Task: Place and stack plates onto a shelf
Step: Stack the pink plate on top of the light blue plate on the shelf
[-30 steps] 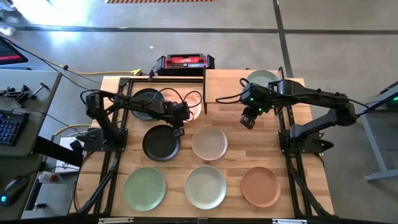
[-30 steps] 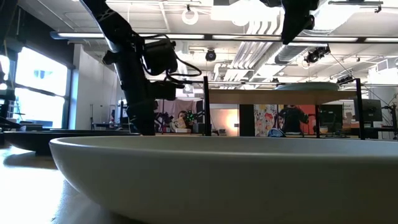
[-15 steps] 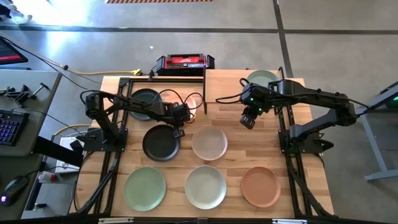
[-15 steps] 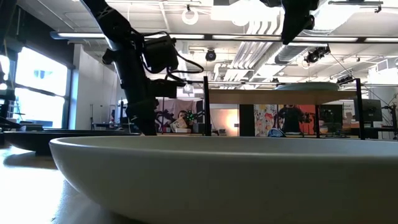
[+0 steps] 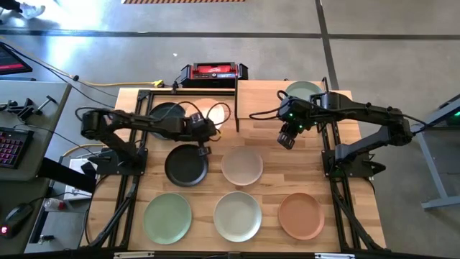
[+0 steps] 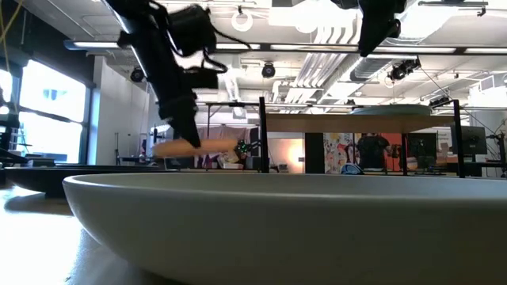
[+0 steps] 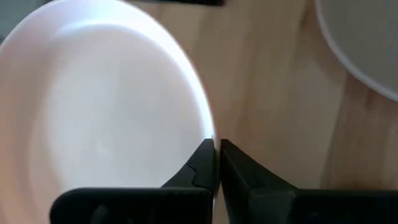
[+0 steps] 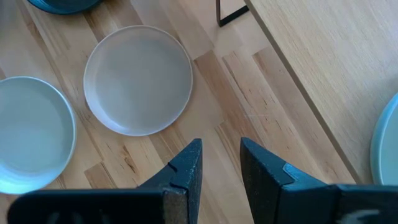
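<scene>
The table [image 5: 269,176] is made of light wood boards and it stands on a grey concrete floor [image 5: 374,21]. Dark lines run across the floor. A red and black box [image 5: 213,72] sits on the floor at the far edge of the table. Off to one side is a grey desk [image 5: 21,129] with a keyboard [image 5: 8,145] and a mouse [image 5: 16,216]. The room behind is big. A bright window [image 6: 43,111] lets light in. White pipes and beams [image 6: 317,55] run along the ceiling. Bright colourful pictures [image 6: 339,150] hang on the far wall
</scene>
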Controlling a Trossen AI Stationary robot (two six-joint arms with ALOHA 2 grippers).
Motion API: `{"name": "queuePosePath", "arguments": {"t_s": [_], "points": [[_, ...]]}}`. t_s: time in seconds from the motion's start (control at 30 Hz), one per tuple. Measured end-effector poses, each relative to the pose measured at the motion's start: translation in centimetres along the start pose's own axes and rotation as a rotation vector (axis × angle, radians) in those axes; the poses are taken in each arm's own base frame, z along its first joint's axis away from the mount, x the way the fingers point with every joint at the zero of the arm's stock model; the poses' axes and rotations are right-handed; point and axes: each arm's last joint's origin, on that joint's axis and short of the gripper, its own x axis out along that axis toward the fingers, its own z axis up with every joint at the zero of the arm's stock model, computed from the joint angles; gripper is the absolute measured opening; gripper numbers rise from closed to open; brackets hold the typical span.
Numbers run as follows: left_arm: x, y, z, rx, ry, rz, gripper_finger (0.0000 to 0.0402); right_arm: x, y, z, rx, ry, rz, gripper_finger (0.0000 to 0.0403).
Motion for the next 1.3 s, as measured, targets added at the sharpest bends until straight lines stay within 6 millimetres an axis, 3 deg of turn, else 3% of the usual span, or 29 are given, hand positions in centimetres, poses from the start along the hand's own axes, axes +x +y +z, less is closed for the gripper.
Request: {"name": "queuePosePath", "arguments": {"t_s": [0.3, 0.53, 0.77, 0.97, 1.3], "points": [[-6.7, 1.3, -0.2, 0.022, -0.170, 0.081, 0.0001, 0.0, 0.0, 0.0, 0.000, 0.000, 0.000, 0.0088], [-11.3, 0.5, -0.4, 0.173, -0.335, 0.057, 0.0001, 0.1, 0.1, 0.1, 0.004, -0.009, 0.004, 0.0124], [-15.4, -0.9, 2.0, 0.374, -0.452, 0.115, 0.0002, 0.2, 0.5, 1.1, 0.157, -0.089, 0.061, 0.0151], [-16.9, -1.3, 3.5, 0.562, -0.392, 0.201, 0.0002, -0.2, 1.3, 2.5, 0.174, -0.237, 0.141, 0.0142], [-15.4, -2.3, 2.7, 0.852, -0.144, 0.184, 0.0002, -2.0, 2.1, 6.0, 0.219, -0.635, 0.273, 0.0138]]}}
